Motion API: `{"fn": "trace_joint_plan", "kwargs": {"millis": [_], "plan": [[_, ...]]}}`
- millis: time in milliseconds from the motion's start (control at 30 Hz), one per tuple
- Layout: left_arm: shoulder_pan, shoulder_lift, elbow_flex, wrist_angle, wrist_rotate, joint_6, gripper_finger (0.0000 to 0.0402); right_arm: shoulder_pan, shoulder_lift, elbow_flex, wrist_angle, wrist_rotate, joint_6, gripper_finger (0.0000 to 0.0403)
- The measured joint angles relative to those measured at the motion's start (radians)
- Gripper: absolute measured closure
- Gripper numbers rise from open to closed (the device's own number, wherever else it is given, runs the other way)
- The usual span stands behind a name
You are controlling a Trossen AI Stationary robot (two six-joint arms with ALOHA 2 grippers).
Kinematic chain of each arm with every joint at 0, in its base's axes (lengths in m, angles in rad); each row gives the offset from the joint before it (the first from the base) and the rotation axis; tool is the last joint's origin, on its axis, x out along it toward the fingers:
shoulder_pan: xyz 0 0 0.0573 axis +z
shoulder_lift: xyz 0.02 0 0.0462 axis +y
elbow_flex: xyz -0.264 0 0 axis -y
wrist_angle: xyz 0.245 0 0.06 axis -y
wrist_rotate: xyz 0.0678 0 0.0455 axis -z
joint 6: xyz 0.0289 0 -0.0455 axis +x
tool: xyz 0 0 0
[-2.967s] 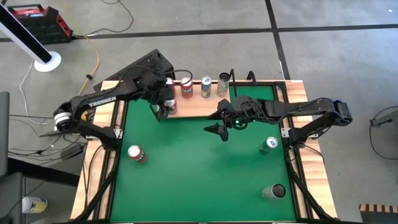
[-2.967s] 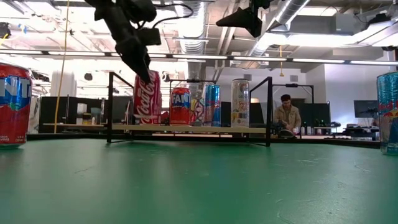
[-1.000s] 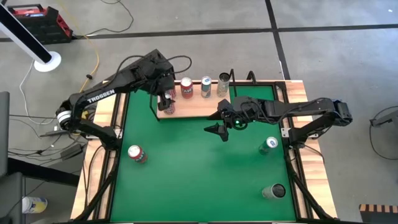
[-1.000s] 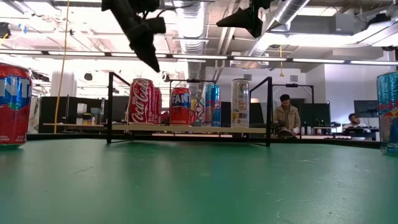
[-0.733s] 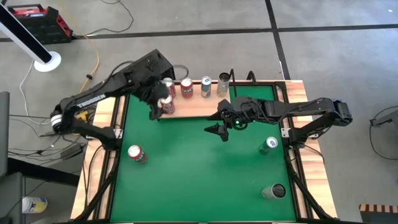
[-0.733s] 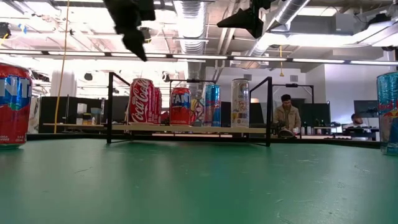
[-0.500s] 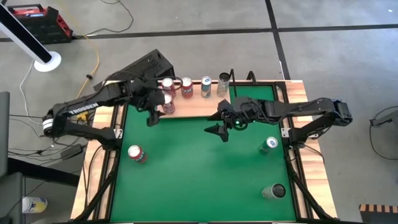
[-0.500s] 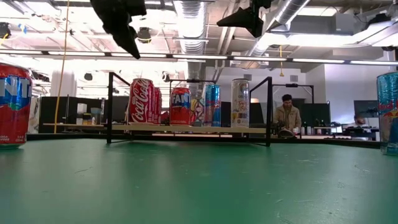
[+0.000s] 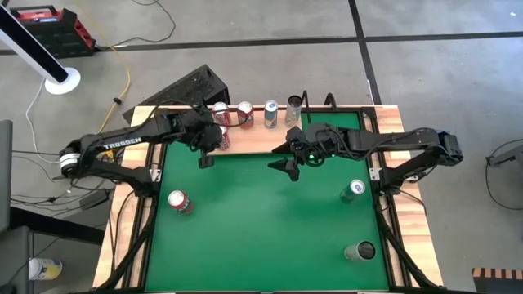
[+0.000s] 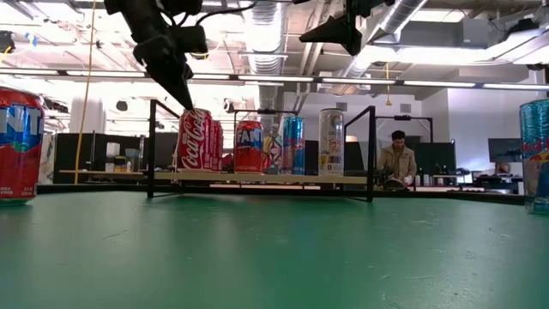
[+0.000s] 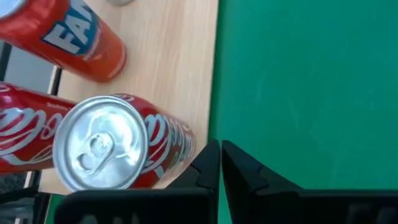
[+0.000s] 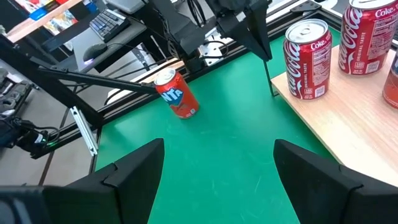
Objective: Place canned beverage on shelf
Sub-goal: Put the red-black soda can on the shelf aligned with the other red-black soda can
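Note:
The shelf (image 9: 263,142) is a pale-wood board with a black wire frame at the table's far side. Several cans stand upright on it. A red Coca-Cola can (image 11: 118,152) stands at its near left corner. My left gripper (image 9: 204,160) is shut and hangs just off that corner, over the green mat beside the can (image 10: 196,137); its tip is about level with the can's top. My right gripper (image 9: 283,160) hangs open and high over the mat in front of the shelf, with nothing between its fingers.
Loose cans stand on the green mat: a red one (image 9: 178,201) at the left, a blue-green one (image 9: 353,190) at the right and a dark one (image 9: 359,251) near the right front corner. Wooden planks edge the table at both sides.
My left gripper has drawn back from over the Coca-Cola can toward the table's near left, stayed at about the same height, and shut with nothing in it. The can stands a little to the left of where it was on the shelf.

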Motion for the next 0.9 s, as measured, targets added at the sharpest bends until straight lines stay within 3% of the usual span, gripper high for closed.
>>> {"fn": "trace_joint_plan", "kwargs": {"millis": [333,567,900], "plan": [[0.020,0.078,0.000,0.009,-0.019,0.028,0.0401,0.000,0.000,0.000,-0.010,-0.002,0.000,0.0077],[0.023,0.082,0.000,0.031,-0.069,0.054,0.0401,0.005,0.000,0.000,-0.015,-0.003,0.000,0.0077],[0.050,0.082,0.000,0.040,-0.064,0.056,0.0401,0.005,0.000,0.000,-0.014,-0.003,0.000,0.0077]]}}
